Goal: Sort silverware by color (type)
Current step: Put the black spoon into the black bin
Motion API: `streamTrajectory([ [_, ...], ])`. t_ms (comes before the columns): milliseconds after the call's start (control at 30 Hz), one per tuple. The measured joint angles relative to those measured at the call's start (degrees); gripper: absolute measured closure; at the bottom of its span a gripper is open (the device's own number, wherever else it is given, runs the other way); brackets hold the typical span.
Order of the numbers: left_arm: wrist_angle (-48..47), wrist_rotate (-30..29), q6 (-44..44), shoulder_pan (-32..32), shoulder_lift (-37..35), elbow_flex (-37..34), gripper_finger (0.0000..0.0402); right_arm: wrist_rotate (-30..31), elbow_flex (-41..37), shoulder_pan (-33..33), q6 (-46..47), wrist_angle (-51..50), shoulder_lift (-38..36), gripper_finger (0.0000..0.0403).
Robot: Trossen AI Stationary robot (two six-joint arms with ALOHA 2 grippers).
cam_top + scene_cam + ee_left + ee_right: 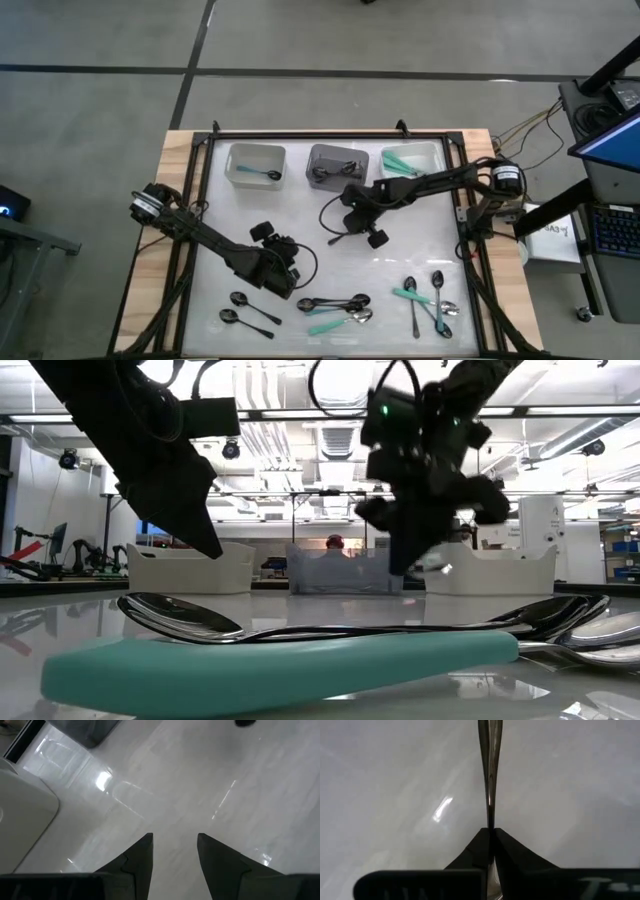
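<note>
Right gripper [491,834]: pinched tight on the handle of a thin dark spoon [489,765]; held over the middle of the white table [420,240], just in front of the grey middle bin [336,163].
Left gripper [174,851]: fingers spread, nothing between them; hovering over bare table at front left, near the spoons lying there.
Held spoon: gripped near one end, the rest sticking straight out past the fingertips; bowl only partly in sight, so kind hard to confirm, though slim and glossy like the all-black ones.
Loose silverware: two black spoons [248,307] at front left; a mixed bunch [335,308] at front centre, black and teal-handled together; a third group [428,298] at front right.
Already sorted: one spoon in the white left bin [256,162]; dark pieces in the grey bin; teal handles in the right bin [412,158].
Step in hand: likely carrying one picked spoon toward its bin.
Next move: probably a short reach back over the matching bin, then letting go above the opening; grey bin looks the likely target.
Risk: long handle catching a bin rim on release.
</note>
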Motion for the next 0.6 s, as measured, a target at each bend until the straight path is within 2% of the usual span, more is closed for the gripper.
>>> streamTrajectory([
  [133,0.01,-0.02,-1.31,0.0,0.0,0.0,0.0265,0.98,2.67,0.0,-0.64,0.2,-1.32,0.0393],
  [400,0.18,-0.16,-3.08,0.0,0.0,0.0,0.0265,10.93,10.04,-1.42,-5.14,0.5,-2.52,0.0393],
  [600,0.25,-1.04,-4.05,0.0,0.0,0.0,0.0265,19.12,12.11,-7.02,-3.54,3.43,-1.12,0.0394],
])
